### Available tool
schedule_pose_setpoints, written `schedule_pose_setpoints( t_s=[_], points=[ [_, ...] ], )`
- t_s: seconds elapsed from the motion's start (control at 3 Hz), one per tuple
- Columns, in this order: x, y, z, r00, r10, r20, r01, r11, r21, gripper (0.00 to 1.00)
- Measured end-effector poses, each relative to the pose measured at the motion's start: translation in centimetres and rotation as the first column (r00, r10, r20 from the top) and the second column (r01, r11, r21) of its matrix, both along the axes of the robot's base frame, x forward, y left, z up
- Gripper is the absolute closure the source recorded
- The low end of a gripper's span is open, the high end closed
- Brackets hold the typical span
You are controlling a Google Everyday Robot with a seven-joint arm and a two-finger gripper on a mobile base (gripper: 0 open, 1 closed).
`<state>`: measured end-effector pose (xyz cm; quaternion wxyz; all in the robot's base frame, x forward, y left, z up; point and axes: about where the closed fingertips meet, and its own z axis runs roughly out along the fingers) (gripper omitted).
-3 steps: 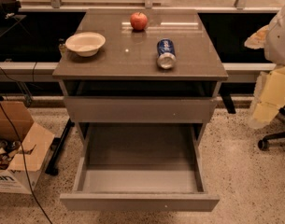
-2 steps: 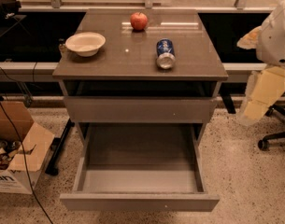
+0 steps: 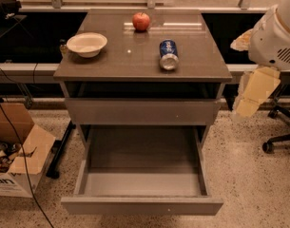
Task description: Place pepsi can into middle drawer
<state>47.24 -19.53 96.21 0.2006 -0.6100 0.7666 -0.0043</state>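
- We see the pepsi can lying on its side on the desk, right of centre and towards the front edge. One silver end faces us.
- Lying down like that, it could roll sideways if nudged, so we judge a grip across its round body to be the safer approach.
- The red apple sits at the back of the desk and the white bowl at the left. Both are well apart from the can, so they should not crowd a reach.
- The middle drawer is pulled out low in front of us with its grey floor bare. We take it that it stands open this far so the can may be lowered in from above.
- Above it, the closed drawer front sits flush and plays no part.
- The hand appears to be the pale piece hanging under the white arm housing at the right. It is beside the desk, higher than its top, and well apart from the can.
- The hand is wide open, and it holds nothing that we can see.
- The task looks barely begun: the reach to the can comes first.
- A cardboard box stands on the floor at the left.
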Motion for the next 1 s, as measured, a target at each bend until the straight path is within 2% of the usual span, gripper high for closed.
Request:
schedule_pose_setpoints(
  t_s=[0.33,0.67,1.0],
  points=[
    [1.9,1.6,-1.0,0.9994,-0.023,0.025,0.022,0.999,0.044,0.00],
    [5.9,4.3,-2.5,0.9964,-0.053,0.066,0.043,0.989,0.139,0.00],
    [10.3,6.5,-3.8,0.9902,-0.092,0.105,0.066,0.971,0.230,0.00]
  ],
)
